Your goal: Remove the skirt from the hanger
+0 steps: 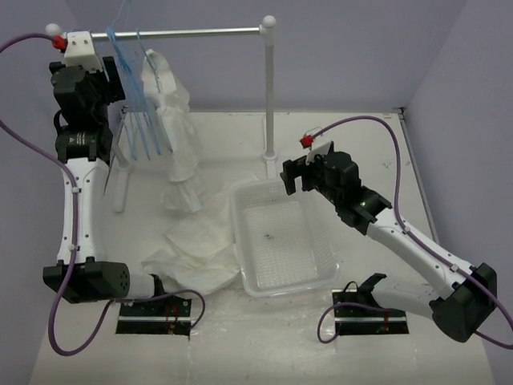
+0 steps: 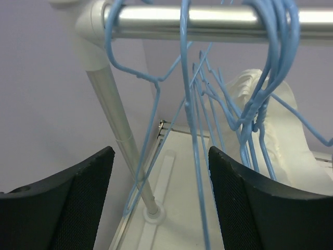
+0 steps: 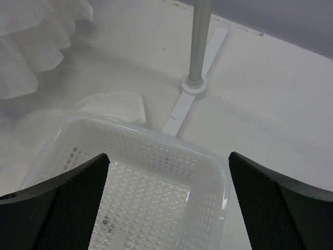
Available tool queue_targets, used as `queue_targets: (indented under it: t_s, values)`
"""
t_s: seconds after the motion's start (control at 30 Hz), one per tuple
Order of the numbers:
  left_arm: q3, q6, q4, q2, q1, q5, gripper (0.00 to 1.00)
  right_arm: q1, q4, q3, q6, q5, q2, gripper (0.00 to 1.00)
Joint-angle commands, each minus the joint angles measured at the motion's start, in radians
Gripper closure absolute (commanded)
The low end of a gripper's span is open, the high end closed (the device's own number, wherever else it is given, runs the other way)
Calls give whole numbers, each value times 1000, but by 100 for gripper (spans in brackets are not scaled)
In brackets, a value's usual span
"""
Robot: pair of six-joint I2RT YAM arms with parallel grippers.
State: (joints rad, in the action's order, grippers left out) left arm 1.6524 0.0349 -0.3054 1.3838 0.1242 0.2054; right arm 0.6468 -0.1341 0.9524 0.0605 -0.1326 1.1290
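The skirt (image 1: 196, 253) lies crumpled on the table, left of the clear basket (image 1: 325, 249), off any hanger. A corner of the skirt (image 3: 117, 104) shows behind the basket (image 3: 218, 172). Several blue wire hangers (image 1: 132, 72) hang bare at the left end of the rod (image 1: 184, 33). My left gripper (image 1: 120, 80) is up beside them, open, and in its wrist view the left gripper (image 2: 160, 156) has hanger wires (image 2: 193, 130) passing between its fingers without being clamped. My right gripper (image 1: 290, 178) hovers open and empty over the basket's far right corner, as the right gripper (image 3: 169, 156) also shows from the wrist.
A white tiered, ruffled garment (image 1: 172, 120) still hangs from the rod (image 2: 208, 23), right of the blue hangers. The rack's right post (image 1: 270, 96) and its foot (image 3: 193, 86) stand just behind the basket. The left post (image 2: 122, 146) is close to my left fingers.
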Motion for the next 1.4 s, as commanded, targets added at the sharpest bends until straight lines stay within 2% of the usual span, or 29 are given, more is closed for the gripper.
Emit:
queue_targets:
  t_s: [0.0,0.13,0.23,0.4,0.57,0.83,1.0,1.13,1.2,1.3,1.37]
  values:
    - [18,-23,-6,-63,6,-56,25,-3,33,23,10,27,-40,1]
    - [49,-70,-43,-95,6,-69,22,-3,30,14,15,34,-58,1]
    - [55,-95,-73,-126,5,-99,0,-3,24,8,19,48,-71,1]
    - [41,-162,-116,-183,5,-169,0,-3,14,2,38,42,-87,1]
    - [-60,-196,-152,-250,5,-150,0,-3,-4,0,61,-2,-92,1]
    - [-91,-150,-202,-194,5,-230,0,-3,-52,13,65,8,-84,1]
    - [-52,-112,-201,-146,5,-250,3,-3,-52,8,52,-21,-78,1]
    - [-29,-98,-193,-128,5,-244,19,-3,-52,3,41,-38,-77,1]
    - [-23,-99,-195,-120,5,-227,23,-3,-52,5,36,-41,-74,1]
    - [-10,-96,-201,-97,5,-210,39,-3,-52,9,29,-55,-57,1]
    - [-5,-93,-204,-89,5,-212,41,-3,-52,13,24,-59,-51,1]
